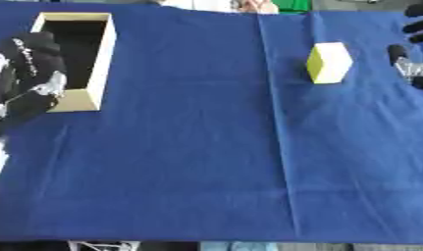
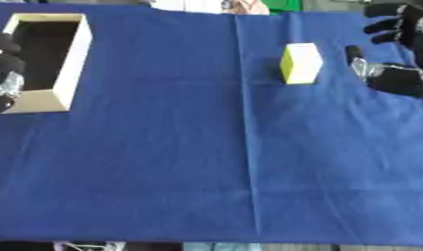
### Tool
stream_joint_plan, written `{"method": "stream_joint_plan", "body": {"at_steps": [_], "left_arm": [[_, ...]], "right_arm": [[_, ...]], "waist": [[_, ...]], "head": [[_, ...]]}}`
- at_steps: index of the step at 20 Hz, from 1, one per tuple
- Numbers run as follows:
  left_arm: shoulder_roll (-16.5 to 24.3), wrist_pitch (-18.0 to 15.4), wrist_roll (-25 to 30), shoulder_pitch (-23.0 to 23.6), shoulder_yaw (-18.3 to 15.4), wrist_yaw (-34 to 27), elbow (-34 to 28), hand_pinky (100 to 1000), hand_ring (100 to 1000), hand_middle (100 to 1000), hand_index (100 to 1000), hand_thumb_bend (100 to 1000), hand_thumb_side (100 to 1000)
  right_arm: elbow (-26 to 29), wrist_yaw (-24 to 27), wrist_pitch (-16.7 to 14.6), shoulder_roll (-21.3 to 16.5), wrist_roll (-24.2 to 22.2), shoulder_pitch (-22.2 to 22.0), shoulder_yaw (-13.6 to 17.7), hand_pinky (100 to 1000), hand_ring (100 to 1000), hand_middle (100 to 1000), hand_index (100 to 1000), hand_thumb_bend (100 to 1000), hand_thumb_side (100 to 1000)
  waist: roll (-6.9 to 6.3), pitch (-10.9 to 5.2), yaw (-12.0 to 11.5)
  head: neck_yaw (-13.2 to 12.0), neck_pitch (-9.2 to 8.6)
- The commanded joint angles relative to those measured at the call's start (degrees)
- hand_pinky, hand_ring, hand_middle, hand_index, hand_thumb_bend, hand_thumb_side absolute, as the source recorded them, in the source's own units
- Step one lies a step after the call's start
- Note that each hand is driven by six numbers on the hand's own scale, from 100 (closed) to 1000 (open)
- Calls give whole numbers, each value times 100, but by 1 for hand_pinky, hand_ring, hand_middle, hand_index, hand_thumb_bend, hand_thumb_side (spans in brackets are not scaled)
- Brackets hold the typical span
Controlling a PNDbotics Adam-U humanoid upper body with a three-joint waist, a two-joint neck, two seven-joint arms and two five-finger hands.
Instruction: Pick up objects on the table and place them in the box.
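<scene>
The yellow-and-white block (image 2: 301,63) stands on the blue cloth (image 1: 189,162) at far right, untouched. The right hand (image 2: 402,49) hovers just beside it, fingers spread and holding nothing. The left hand (image 1: 30,73) hangs over the near-left rim of the box (image 1: 101,63) at far left; its finger state cannot be told.

Step in hand: approach to grasp. Next move likely requires closing the right hand around the block, then a long carry leftward to the box.
</scene>
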State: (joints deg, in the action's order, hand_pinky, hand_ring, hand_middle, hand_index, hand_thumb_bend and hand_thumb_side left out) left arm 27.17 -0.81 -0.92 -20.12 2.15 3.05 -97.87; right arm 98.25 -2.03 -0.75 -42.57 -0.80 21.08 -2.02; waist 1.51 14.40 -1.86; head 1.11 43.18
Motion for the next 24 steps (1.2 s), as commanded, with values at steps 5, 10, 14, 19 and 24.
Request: {"method": "stream_joint_plan", "body": {"at_steps": [5, 10, 14, 19, 24], "left_arm": [[79, -18, 85, -83, 31, -15, -94, 562, 651, 678, 821, 100, 167], [75, -32, 153, -107, 77, -26, -94, 563, 652, 679, 823, 100, 168], [71, -38, 194, -122, 108, -34, -89, 563, 652, 678, 824, 100, 170], [58, -45, 242, -150, 142, -55, -82, 563, 652, 679, 825, 100, 171], [39, -51, 276, -178, 164, -70, -79, 565, 653, 680, 825, 100, 172]], "right_arm": [[-170, -227, -161, -752, -528, 427, -201, 782, 828, 845, 881, 320, 100], [-592, -429, -318, -949, -1157, 858, -502, 812, 863, 862, 903, 427, 100], [-986, -629, -483, -927, -1626, 1150, -676, 823, 875, 865, 911, 462, 112], [-1451, -917, -678, -796, -2135, 1438, -845, 832, 883, 866, 916, 448, 100], [-1908, -1155, -794, -616, -2408, 1671, -911, 833, 882, 860, 910, 452, 100]], "waist": [[18, -136, -82], [34, -163, -175], [42, -168, -233], [53, -157, -275], [52, -146, -303]], "head": [[54, 45], [102, 84], [135, 93], [157, 93], [203, 93]]}}
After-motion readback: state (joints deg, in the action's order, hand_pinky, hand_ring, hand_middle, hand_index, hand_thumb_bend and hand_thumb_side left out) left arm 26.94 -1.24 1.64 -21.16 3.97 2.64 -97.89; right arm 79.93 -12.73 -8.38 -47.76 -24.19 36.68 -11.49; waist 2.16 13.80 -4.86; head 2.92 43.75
